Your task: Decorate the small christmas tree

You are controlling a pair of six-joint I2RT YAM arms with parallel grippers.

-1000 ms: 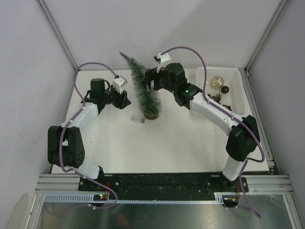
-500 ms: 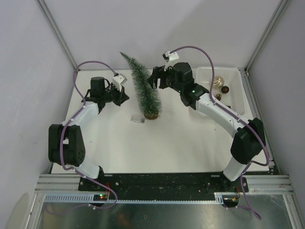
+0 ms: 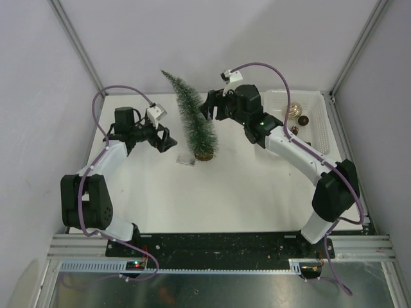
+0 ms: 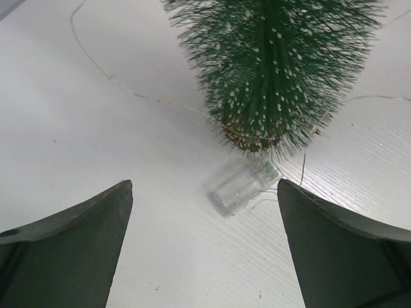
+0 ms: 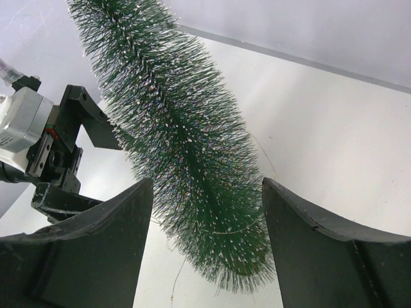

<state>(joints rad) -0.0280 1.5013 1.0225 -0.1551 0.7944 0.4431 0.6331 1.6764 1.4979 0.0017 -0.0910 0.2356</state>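
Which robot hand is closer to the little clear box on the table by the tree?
Left. The left gripper hovers just left of the clear box; the right gripper is across the tree, beside its upper bristles.

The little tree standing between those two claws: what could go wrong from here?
1. The small christmas tree stands on a narrow base with the open right gripper close beside it; a nudge might tip it.
2. The thin wire trails loose across the table and round the lowest bristles; the open left gripper could snag it and drag the tree or the clear battery box by its foot.
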